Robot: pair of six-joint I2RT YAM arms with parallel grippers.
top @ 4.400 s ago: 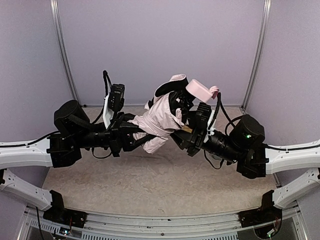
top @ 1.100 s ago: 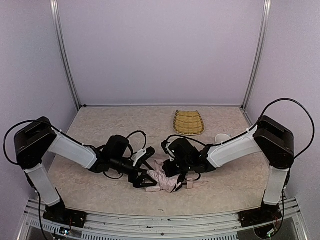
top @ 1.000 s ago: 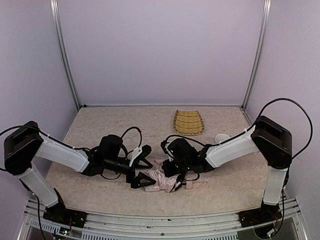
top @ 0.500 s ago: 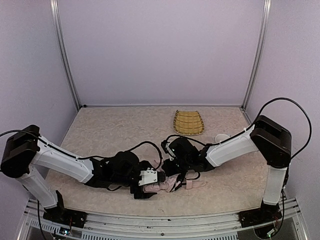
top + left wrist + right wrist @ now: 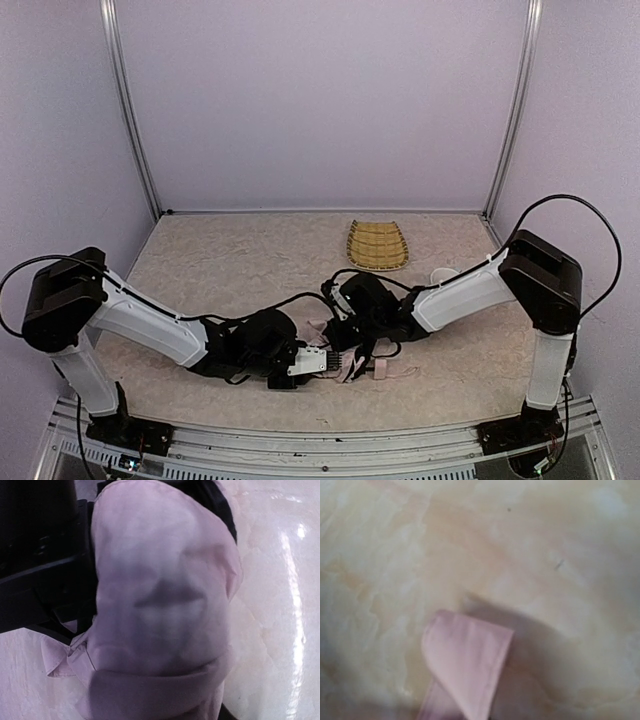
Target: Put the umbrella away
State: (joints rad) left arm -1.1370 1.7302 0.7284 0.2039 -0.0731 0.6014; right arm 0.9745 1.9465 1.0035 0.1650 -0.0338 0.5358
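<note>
Umbrella collapsed, not yet stowed.
The umbrella [image 5: 350, 366] lies bundled on the tabletop [image 5: 220, 260] between the left fingers [image 5: 310, 362] and right fingers [image 5: 356, 340]. We cannot tell either grip state. We judge stowing is outstanding.

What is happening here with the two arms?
Two robot arms are handling a pink umbrella that lies on the table near the front edge. The left gripper and the right gripper are both down at its fabric; whether either one's jaws are open or shut, we cannot tell. A yellow tray sits apart, farther back.
</note>
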